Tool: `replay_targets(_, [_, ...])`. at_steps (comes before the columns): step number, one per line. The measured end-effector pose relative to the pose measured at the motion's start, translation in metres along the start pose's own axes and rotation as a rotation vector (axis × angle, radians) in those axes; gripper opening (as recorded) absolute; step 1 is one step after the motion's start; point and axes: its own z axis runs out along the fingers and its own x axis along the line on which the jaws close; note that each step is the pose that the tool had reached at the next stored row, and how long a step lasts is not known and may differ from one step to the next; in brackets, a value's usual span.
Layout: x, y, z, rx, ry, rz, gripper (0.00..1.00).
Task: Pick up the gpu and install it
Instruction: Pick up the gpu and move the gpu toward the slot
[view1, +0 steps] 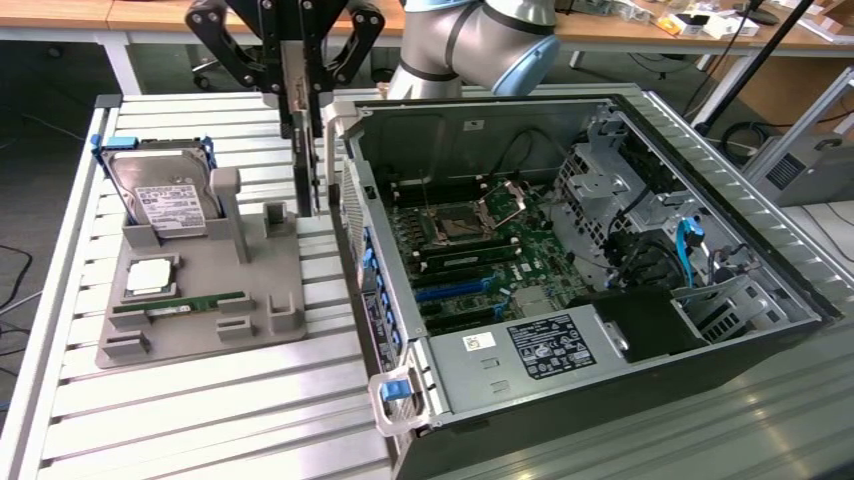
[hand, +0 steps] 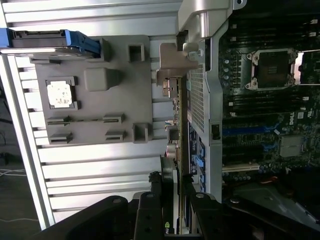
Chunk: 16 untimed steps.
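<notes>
One gripper (view1: 304, 108): the black fingers are closing on the upper edge of the gpu, a thin dark expansion card with a silvery metal end bracket (hand: 172, 65).
Gpu (view1: 308, 170): it is hanging upright and edge-on, between the grey moulded parts tray (view1: 200, 330) and the open black computer case (view1: 441, 130). It is just beside the case's side wall.
Lower edge: it is sitting near the tray's far corner on the exterior view's right. Whether it is touching anything there cannot be told.
Tray contents: a silver hard drive in a blue frame (view1: 160, 195), a square silver processor (view1: 147, 275) and a narrow green RAM stick (view1: 180, 303) are lying to the exterior view's left of the card.
Risk, collision: the card is probably running close enough to the case wall to catch its rim or its blue latches (view1: 371, 262), because the gap is small.
Risk, seating: a tilted card would likely be missing the blue motherboard slot (view1: 454, 290) and straining its contacts.
Risk, grip: a hold on one thin edge may be letting the card swing or slip.
Writing: the hard drive label and the power supply sticker (view1: 541, 350) are showing print too small to read.
</notes>
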Motion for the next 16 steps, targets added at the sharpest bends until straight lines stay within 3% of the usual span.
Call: replay_targets(16, [-0.0058,0.0004,0.0002,0.0226,-0.0017,-0.001,0.27])
